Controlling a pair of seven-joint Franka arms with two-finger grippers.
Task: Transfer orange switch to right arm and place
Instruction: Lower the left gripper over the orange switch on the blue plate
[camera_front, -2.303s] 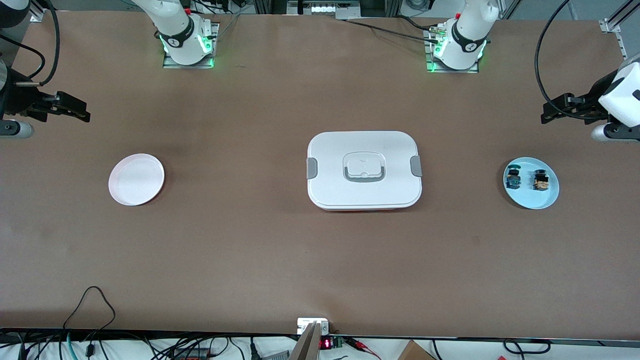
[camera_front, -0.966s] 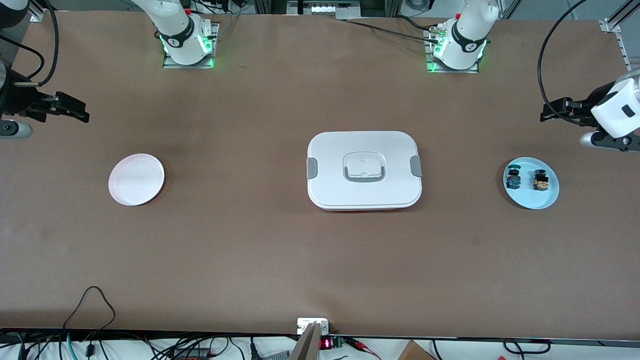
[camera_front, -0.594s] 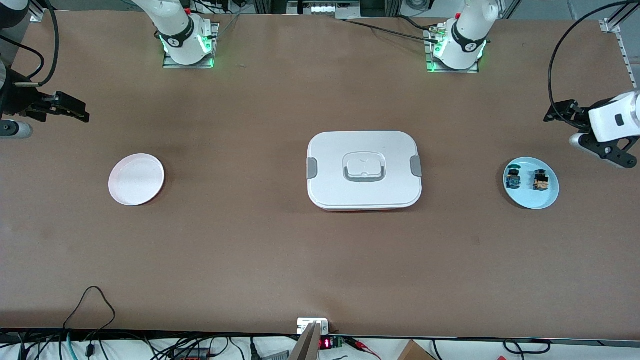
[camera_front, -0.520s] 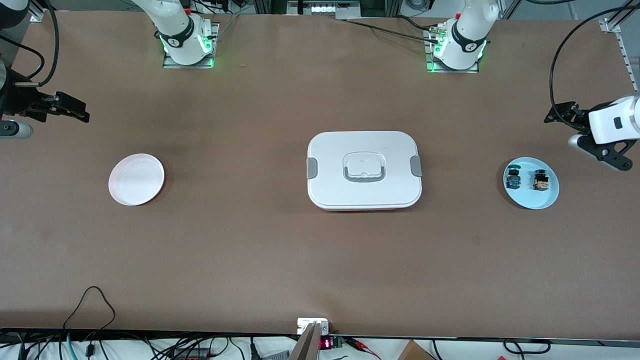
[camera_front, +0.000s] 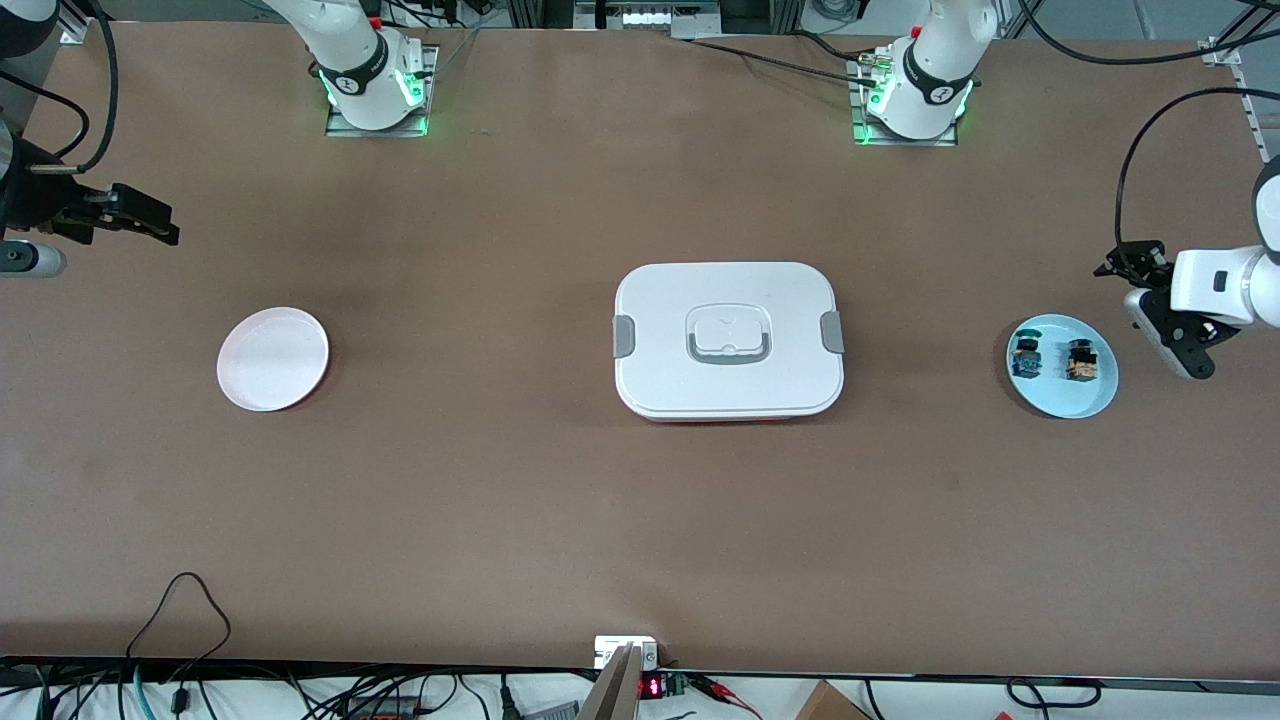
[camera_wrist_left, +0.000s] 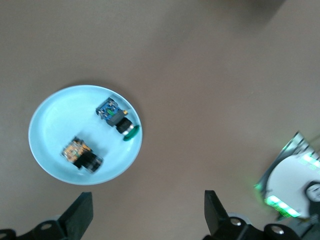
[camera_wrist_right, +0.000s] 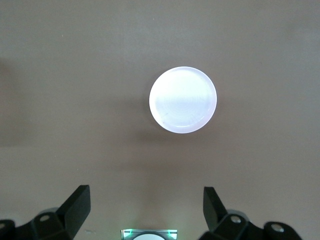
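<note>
The orange switch (camera_front: 1078, 360) lies on a light blue plate (camera_front: 1062, 400) toward the left arm's end of the table, beside a blue-teal switch (camera_front: 1025, 357). In the left wrist view the orange switch (camera_wrist_left: 81, 155) and the blue-teal switch (camera_wrist_left: 116, 116) both lie on the plate (camera_wrist_left: 52, 117). My left gripper (camera_front: 1128, 264) is open and empty, over bare table beside the plate; it also shows in the left wrist view (camera_wrist_left: 147, 215). My right gripper (camera_front: 160, 228) waits open and empty at the right arm's end of the table; it also shows in the right wrist view (camera_wrist_right: 145, 207).
A white lidded box (camera_front: 728, 340) sits at the table's middle. An empty white plate (camera_front: 272, 358) lies toward the right arm's end and shows in the right wrist view (camera_wrist_right: 183, 106). The arm bases (camera_front: 370, 90) (camera_front: 915, 95) stand along the table's edge.
My left arm has swung its gripper down and toward the blue plate. The right arm, the switches and the plates have not moved.
</note>
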